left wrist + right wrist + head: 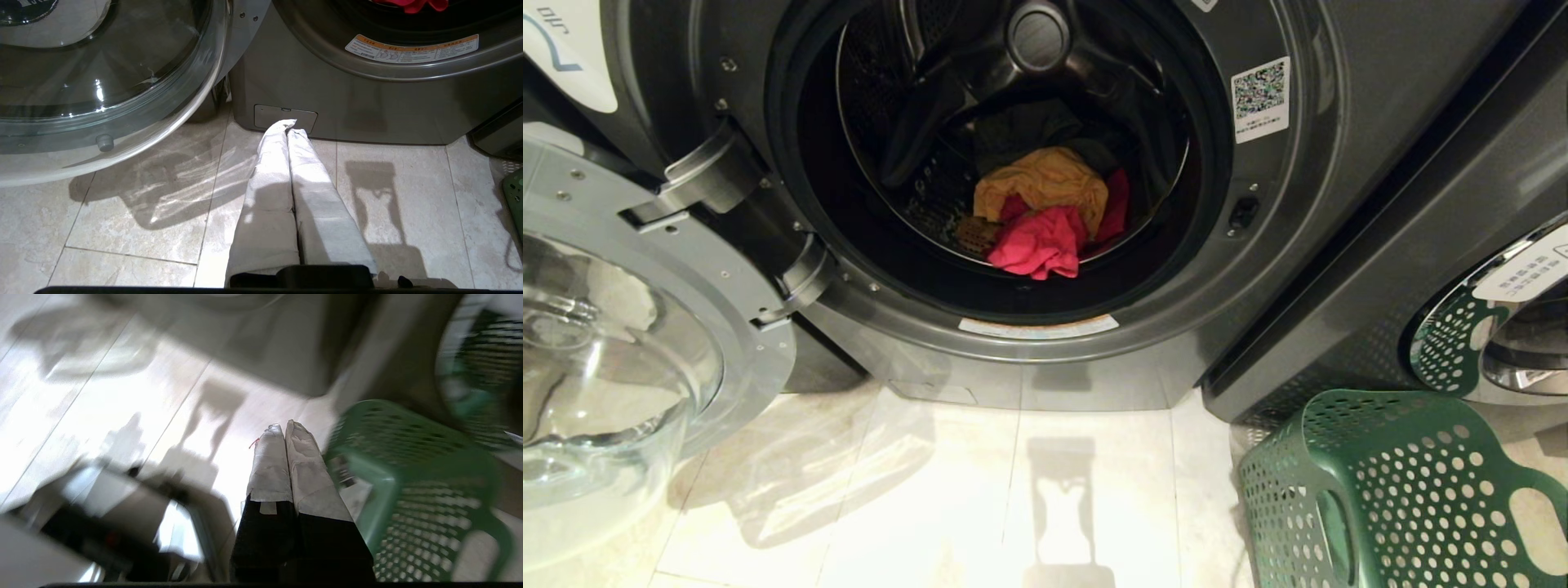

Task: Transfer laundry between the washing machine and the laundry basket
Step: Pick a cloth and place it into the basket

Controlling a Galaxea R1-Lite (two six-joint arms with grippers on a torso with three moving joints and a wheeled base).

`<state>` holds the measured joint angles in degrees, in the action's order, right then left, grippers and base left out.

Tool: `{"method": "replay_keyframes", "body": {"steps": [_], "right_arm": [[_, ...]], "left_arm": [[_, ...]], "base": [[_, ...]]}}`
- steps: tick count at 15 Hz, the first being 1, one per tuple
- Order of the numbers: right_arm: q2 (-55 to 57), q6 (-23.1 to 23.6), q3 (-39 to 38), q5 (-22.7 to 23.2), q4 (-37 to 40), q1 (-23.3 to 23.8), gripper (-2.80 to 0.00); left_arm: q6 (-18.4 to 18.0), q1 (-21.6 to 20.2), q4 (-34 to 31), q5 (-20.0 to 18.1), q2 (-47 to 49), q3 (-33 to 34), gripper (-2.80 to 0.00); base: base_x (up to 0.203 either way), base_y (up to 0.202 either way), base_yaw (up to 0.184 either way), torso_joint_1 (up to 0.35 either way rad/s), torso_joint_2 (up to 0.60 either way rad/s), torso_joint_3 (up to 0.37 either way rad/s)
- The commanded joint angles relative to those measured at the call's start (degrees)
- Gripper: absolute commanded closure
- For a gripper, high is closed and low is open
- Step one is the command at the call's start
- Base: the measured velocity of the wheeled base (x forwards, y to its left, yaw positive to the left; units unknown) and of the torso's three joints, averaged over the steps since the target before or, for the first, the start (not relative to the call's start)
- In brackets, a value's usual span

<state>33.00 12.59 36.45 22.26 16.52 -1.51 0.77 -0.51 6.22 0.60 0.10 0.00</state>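
Because the round glass door (pixel 613 343) is swung wide to the left on its hinge, the washing machine (pixel 1339 204) stands ready to be unloaded: its drum mouth is clear, and a small heap of laundry lies at the bottom of the drum, a pink garment (pixel 1039 243) in front, a mustard-yellow one (pixel 1045 184) behind it and something dark further back. The laundry basket (pixel 1396 490) sits on the pale tiled floor (pixel 931 506) to the right of the opening, close against the neighbouring machine (pixel 1486 269), upright so its open side faces up, presumably to catch clothes without a long carry. The left claw (pixel 287 125) hangs low before the machine's base, clenched on nothing. The right claw (pixel 282 428), likewise pressed together and empty, is just beside the basket's rim.
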Motion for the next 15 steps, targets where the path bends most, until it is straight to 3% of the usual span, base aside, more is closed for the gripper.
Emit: {"method": "replay_keyframes", "body": {"steps": [1,4,7,10,11,15], "right_arm": [[14.2,7.0,-0.3,6.6,1.0,-6.3,0.00],[22.7,9.1,-3.3,4.3,-1.2,-20.1,0.00],[35.9,8.8,-3.8,0.5,-14.7,-25.7,0.00],[48.6,7.4,-2.2,-7.9,-29.9,-32.3,0.00],[52.2,6.1,-0.6,-11.2,-32.7,-34.8,0.00],[61.6,-7.9,12.9,-21.3,-35.8,-42.9,0.00]], "left_arm": [[0.0,0.0,0.0,0.0,0.1,2.3,0.00],[0.0,0.0,0.1,0.0,0.1,2.3,0.00],[0.0,0.0,0.1,0.0,0.0,2.3,0.00],[0.1,0.0,0.1,0.0,0.0,2.3,0.00],[0.1,0.0,0.1,0.1,0.1,2.3,0.00],[0.2,0.0,0.2,0.1,0.0,2.3,0.00]], "base": [[0.000,0.000,0.000,0.000,0.00,0.000],[0.000,0.000,0.000,0.000,0.00,0.000],[0.000,0.000,0.000,0.000,0.00,0.000],[0.000,0.000,0.000,0.000,0.00,0.000],[0.000,0.000,0.000,0.000,0.00,0.000],[0.000,0.000,0.000,0.000,0.00,0.000]]}}
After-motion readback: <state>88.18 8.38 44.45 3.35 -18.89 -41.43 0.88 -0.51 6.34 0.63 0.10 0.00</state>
